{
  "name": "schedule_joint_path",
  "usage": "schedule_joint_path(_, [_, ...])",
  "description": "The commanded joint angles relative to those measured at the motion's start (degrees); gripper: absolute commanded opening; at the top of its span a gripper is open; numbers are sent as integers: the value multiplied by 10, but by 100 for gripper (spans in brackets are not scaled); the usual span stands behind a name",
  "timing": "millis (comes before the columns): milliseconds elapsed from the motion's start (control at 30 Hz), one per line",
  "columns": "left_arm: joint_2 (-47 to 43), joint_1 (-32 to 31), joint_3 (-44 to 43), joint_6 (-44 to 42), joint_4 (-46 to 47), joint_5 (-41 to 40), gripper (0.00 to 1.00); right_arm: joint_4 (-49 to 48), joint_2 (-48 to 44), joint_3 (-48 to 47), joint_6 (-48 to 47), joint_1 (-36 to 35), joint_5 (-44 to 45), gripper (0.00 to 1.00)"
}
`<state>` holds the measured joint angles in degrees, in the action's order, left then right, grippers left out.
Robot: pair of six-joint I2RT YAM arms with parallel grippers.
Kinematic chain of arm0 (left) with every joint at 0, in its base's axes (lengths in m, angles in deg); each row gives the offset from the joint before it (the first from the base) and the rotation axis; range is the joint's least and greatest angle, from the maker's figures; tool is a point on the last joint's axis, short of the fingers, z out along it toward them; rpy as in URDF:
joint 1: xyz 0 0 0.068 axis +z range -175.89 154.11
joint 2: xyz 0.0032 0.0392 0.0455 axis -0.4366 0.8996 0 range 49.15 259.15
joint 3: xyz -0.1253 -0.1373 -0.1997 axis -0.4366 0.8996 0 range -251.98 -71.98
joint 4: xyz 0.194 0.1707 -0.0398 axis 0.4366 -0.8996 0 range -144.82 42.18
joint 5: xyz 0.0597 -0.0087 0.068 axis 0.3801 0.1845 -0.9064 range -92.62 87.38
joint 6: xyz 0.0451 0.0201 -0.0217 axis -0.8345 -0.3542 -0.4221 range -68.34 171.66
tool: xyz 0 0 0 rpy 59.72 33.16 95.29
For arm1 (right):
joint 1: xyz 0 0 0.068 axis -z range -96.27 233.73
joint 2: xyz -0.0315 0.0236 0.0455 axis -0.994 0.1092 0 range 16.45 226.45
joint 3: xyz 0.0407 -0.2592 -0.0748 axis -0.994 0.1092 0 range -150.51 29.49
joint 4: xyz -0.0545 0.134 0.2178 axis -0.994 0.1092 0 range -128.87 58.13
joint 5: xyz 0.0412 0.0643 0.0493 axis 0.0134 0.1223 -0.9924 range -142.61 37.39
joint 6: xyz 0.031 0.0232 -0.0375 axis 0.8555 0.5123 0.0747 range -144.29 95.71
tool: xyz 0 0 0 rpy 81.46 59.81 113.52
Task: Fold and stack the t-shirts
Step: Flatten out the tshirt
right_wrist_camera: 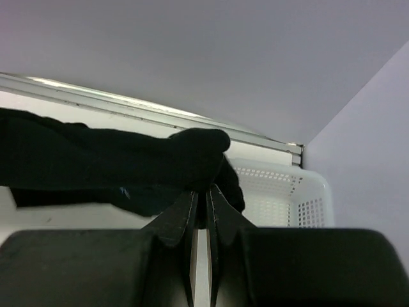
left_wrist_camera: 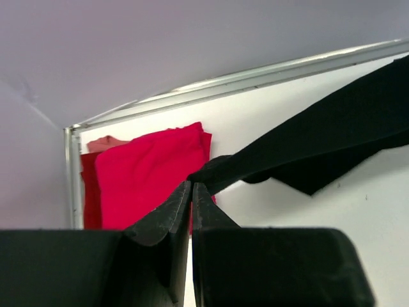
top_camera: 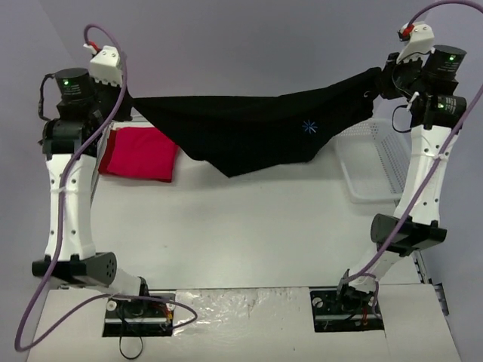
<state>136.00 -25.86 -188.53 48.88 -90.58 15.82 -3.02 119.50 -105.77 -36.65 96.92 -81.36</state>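
The black t-shirt (top_camera: 256,132) hangs stretched in the air between both arms, sagging to a point near the middle, with its blue starburst mark (top_camera: 308,126) facing the camera. My left gripper (left_wrist_camera: 192,185) is shut on the shirt's left end (left_wrist_camera: 217,169), high at the far left. At the far right, my right gripper (right_wrist_camera: 200,192) is shut on the other end (right_wrist_camera: 198,153). The red t-shirt (top_camera: 139,153) lies folded on the table at the far left, below the left gripper, and shows in the left wrist view (left_wrist_camera: 150,173) too.
A white mesh basket (top_camera: 370,162) sits at the table's right side, under the shirt's right end, and is seen in the right wrist view (right_wrist_camera: 287,192). A metal rail (left_wrist_camera: 255,77) marks the table's far edge. Purple cables loop beside both arms.
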Motion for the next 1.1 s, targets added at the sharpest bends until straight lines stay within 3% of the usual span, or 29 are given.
schedule_joint_path(0, [-108,13,44,-26,-18,-31,2,-25,-109,58,-9,4,0,0])
schedule_joint_path(233, [-300,24,228,-49,-17,-65,2,-24,-332,309,-59,6,39,0])
schedule_joint_path(433, [-341,26,190,-48,-49,-75,2,-23,-455,371,-64,5,80,0])
schedule_joint_path(633, [-274,26,126,-57,-48,-89,2,-25,-387,307,-57,5,79,0])
schedule_joint_path(867, [-185,26,181,-78,63,-108,2,-74,-241,310,-61,4,68,0])
schedule_joint_path(967, [-117,26,208,-88,123,-114,2,-122,-191,325,-63,-1,70,0])
schedule_joint_path(1067, [28,23,180,-98,172,-120,2,-144,-119,310,-72,-18,91,0])
